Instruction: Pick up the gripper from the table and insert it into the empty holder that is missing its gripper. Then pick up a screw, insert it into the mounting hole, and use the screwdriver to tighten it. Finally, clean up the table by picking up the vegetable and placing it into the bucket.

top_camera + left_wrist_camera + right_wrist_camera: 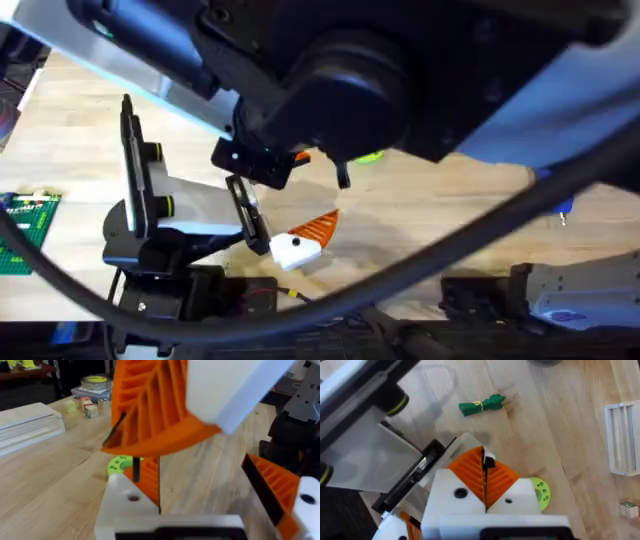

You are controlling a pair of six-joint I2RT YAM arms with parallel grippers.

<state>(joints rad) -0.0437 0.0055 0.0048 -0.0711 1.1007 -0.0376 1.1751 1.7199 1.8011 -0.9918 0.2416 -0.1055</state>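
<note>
My right gripper (485, 480) is shut, its orange pads pressed on a thin black screw (487, 461). In the left wrist view that screw (136, 467) hangs under the right gripper's big orange wedge, just above a mounting hole (133, 497) in one white finger of my left gripper (215, 507). The left gripper stands open, its orange-padded fingers (298, 247) low over the table (430, 225). A green vegetable (481, 405) tied with a yellow band lies on the wood beyond both grippers. The blue screwdriver (562, 208) peeks out beside the right arm. The once loose gripper finger sits in the holder on my left gripper; the bucket is out of view.
A lime-green disc with holes (540, 492) lies flat close under the grippers. White boards (25, 425), a tape roll (96, 382) and small blocks sit at the table's far side. A green circuit board (25, 225) lies at the left edge. The right arm (350, 90) looms dark overhead.
</note>
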